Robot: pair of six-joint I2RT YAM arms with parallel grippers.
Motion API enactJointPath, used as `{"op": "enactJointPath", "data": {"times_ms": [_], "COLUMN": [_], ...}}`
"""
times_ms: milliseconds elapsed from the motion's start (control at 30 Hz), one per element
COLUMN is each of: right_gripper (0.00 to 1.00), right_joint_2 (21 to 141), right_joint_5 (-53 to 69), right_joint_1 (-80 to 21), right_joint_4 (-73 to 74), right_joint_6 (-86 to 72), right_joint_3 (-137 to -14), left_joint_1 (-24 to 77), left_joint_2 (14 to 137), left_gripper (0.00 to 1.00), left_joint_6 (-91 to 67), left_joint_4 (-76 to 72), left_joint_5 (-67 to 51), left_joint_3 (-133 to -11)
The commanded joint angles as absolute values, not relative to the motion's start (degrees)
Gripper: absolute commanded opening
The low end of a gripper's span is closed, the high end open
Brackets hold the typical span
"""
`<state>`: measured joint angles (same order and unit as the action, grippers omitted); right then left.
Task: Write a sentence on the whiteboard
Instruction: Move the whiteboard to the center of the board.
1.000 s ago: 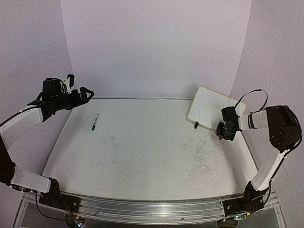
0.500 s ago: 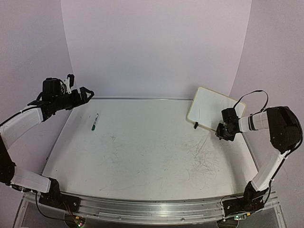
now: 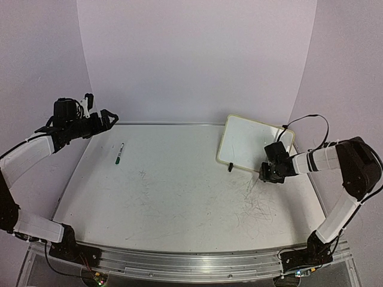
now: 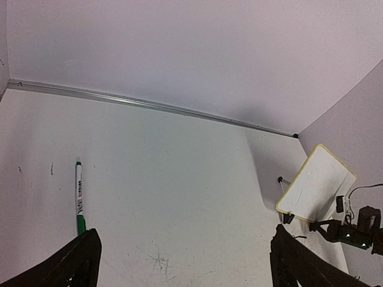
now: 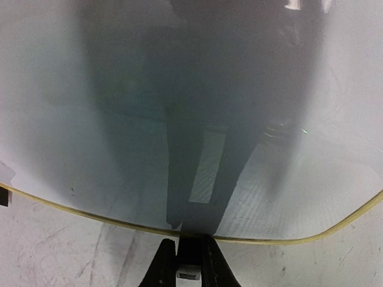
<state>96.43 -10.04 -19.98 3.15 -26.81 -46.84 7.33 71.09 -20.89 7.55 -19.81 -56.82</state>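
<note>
Pinching whiteboard (image 3: 245,141) frame edge — right gripper (image 5: 188,250) clenched; left gripper (image 4: 184,239) spread wide — marker (image 4: 78,200) label unreadable.

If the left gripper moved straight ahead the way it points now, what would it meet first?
Probably the bare table top. In its wrist view the left gripper aims between the green-capped marker, at that view's left, and the whiteboard, far right; depth is unclear.

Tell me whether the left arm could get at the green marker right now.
Probably yes. The left tool is open, and the marker lies alone on the table just ahead of it, with nothing between them.
</note>
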Motion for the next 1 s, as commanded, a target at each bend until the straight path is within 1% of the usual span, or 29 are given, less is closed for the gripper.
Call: {"op": "enactJointPath", "data": {"times_ms": [0,467,600,767,800,833,933,967], "right_gripper": [0.0,0.0,0.0,0.0,0.02,0.07,0.29,0.33], "right_joint_2": [93.9,96.3,98.0,96.2,95.6,95.1,95.3,95.5], "right_joint_5": [-7.0,-11.7,-13.4,-18.5,-19.5,-20.4,-22.1,-22.4], "right_joint_1": [-26.7,-48.1,-50.9,-51.2,-51.2,-51.2,-51.2,-51.2], "right_joint_4": [3.3,7.9,9.2,11.4,11.7,11.9,12.7,13.1], "right_joint_6": [-28.1,-29.9,-30.8,-32.5,-32.6,-32.6,-32.6,-32.6], "right_joint_3": [-46.0,-49.8,-49.7,-48.2,-48.2,-48.2,-48.5,-48.7], "left_joint_1": [7.4,7.4,7.4,7.4,7.4,7.5,7.5,7.5], "left_joint_2": [69.9,69.9,69.9,69.9,69.9,70.0,70.2,70.2], "left_gripper": [0.99,0.99,0.99,0.99,0.99,0.99,0.99,0.99], "left_joint_6": [-20.4,-20.7,-20.7,-20.7,-20.7,-20.7,-20.7,-20.7], "left_joint_4": [6.6,6.6,6.5,6.5,6.4,6.4,6.4,6.4], "left_joint_5": [-19.9,-19.9,-20.0,-19.8,-19.8,-19.8,-20.1,-20.1], "left_joint_3": [-56.3,-56.2,-56.2,-56.0,-56.0,-56.0,-56.0,-56.0]}}
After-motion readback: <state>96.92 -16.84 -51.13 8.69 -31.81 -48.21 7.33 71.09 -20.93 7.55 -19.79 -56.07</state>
